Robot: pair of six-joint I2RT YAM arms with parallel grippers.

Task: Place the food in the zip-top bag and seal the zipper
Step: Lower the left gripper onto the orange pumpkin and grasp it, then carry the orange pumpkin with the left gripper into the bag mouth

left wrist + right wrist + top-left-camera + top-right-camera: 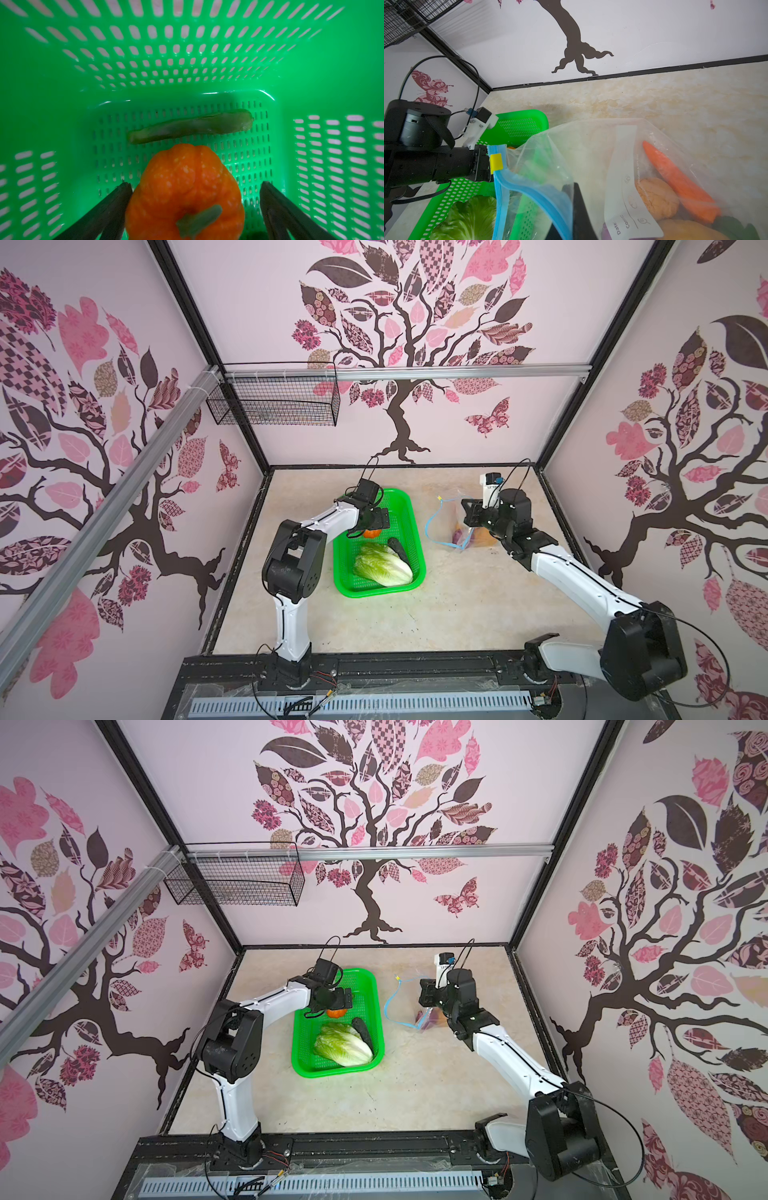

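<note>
Food (384, 566) split two ways: part in the green basket (376, 593), part already in the zip-top bag (453, 522). At the basket's far end the left hand (195, 185) is down inside, fingers spread wide to either side of the small orange pumpkin (185, 187) and not closed on it. A green pod-shaped piece (191, 125) lies flat on the basket floor just beyond the pumpkin. At the basket's near end lies the green-white cabbage (343, 1044). The dark elongated piece (398, 551) sits along the basket's right wall, touching the cabbage. Right of the basket, on the counter (457, 614), the bag's mouth faces the basket, and the light blue zipper (529, 187) gapes in a loop, unsealed. Its yellow tab (496, 163) is at the loop's far end. The right hand (575, 197) is closed, pinching the bag's clear film just behind the mouth. Inside the bag are the carrot (675, 180), a tan potato (656, 197) and the purple onion (606, 230).
</note>
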